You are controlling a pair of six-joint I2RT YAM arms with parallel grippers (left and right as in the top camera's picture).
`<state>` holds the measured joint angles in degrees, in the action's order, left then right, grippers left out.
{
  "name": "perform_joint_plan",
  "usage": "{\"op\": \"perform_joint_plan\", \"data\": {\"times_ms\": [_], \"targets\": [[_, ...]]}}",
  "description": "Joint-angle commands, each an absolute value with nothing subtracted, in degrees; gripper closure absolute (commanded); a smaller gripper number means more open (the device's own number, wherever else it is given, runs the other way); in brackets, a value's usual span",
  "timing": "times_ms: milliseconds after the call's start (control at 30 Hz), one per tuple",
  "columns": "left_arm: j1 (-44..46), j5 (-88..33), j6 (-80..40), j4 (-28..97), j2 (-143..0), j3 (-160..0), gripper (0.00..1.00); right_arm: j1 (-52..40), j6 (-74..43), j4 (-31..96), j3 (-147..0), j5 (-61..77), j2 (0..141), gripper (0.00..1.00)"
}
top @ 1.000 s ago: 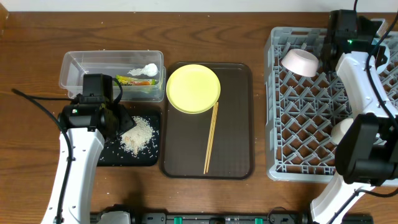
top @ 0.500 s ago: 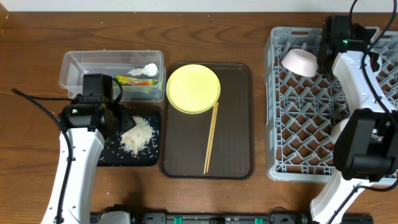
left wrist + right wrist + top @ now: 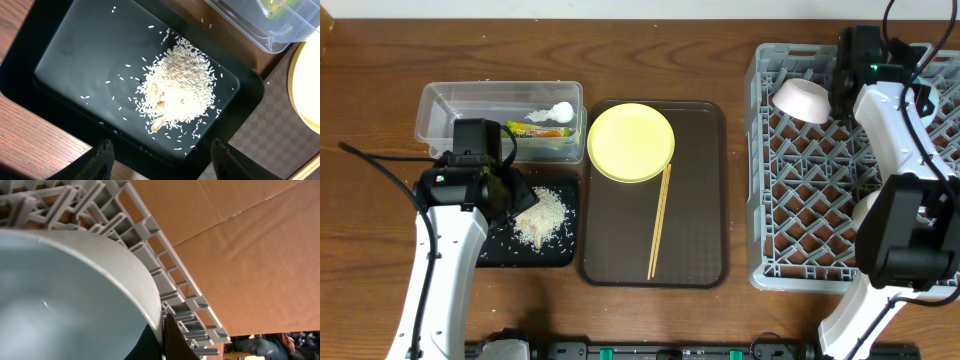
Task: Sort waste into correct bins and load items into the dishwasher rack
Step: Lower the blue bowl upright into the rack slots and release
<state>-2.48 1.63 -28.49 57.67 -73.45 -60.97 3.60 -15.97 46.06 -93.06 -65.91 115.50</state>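
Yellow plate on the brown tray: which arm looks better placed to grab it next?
Left, probably. The left gripper hangs open and empty over the black tray, near the yellow plate. The right gripper is shut on the light blue bowl at the rack, farther away.

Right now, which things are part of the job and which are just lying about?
Job: rice, black tray, tub, wrapper, scrap, plate, chopsticks, bowl, rack.
Lying about: brown tray, cardboard.

White arm links [image 3: 442, 250], black joint housings [image 3: 475, 145], black cables [image 3: 382, 176], green indicator light [image 3: 873, 68]
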Motion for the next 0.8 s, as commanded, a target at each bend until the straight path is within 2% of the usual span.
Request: {"op": "perform_joint_plan", "data": {"times_ms": [0, 333, 533, 767], "targets": [[-2.7, 1.5, -28.6, 57.8, -73.0, -60.3, 0.35, 2.2, -17.5, 46.5, -92.9, -64.6, 117.3, 0.99], [-2.7, 1.5, -28.6, 57.9, -73.0, -60.3, 0.35, 1.5, -22.7, 50.7, -92.9, -64.2, 117.3, 0.99], [-2.7, 1.5, -28.6, 58.3, -73.0, -60.3, 0.35, 1.8, -17.7, 46.7, -92.9, -79.3, 117.3, 0.99], [-2.7, 1.5, -28.6, 58.5, -73.0, -60.3, 0.35, 1.8, -16.9, 46.5, -92.8, -70.4, 117.3, 0.99]]}}
